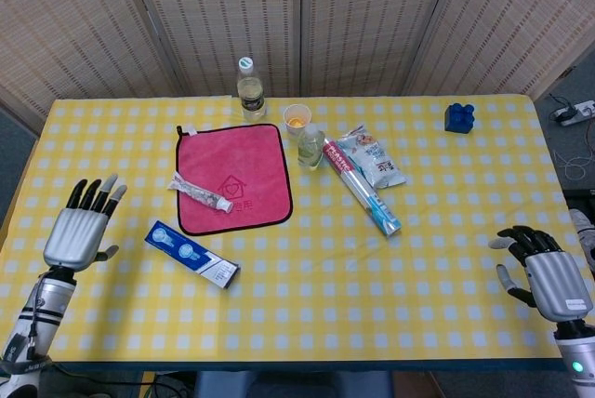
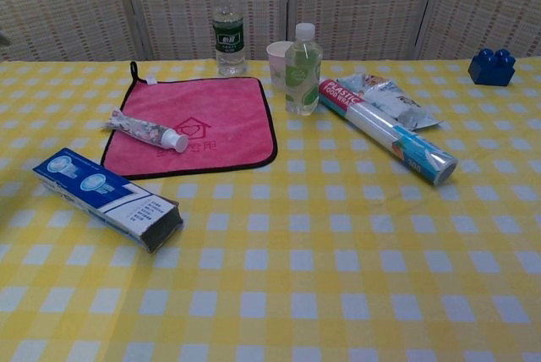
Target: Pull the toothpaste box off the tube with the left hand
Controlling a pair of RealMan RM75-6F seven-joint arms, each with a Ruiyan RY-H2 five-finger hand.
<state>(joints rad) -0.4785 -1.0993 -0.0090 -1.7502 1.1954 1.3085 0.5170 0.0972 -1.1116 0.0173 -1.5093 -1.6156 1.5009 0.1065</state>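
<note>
table point(image 1: 307, 268): yellow checked cloth
toothpaste box point(image 2: 107, 198): off tube point(image 2: 146, 129), near left edge
left hand point(image 1: 81, 227): empty, fingers spread
step: pull looks done; next, hand just clears

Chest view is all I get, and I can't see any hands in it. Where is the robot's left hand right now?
Observer: The left hand is at the left edge of the table, left of the toothpaste box, fingers spread and holding nothing.
Operator: And the other one?
Observer: The right hand is at the table's near right corner, also holding nothing.
Operator: Is either of them touching the box?
Observer: No. The head view shows bare checked tablecloth between the left hand and the box.
</note>
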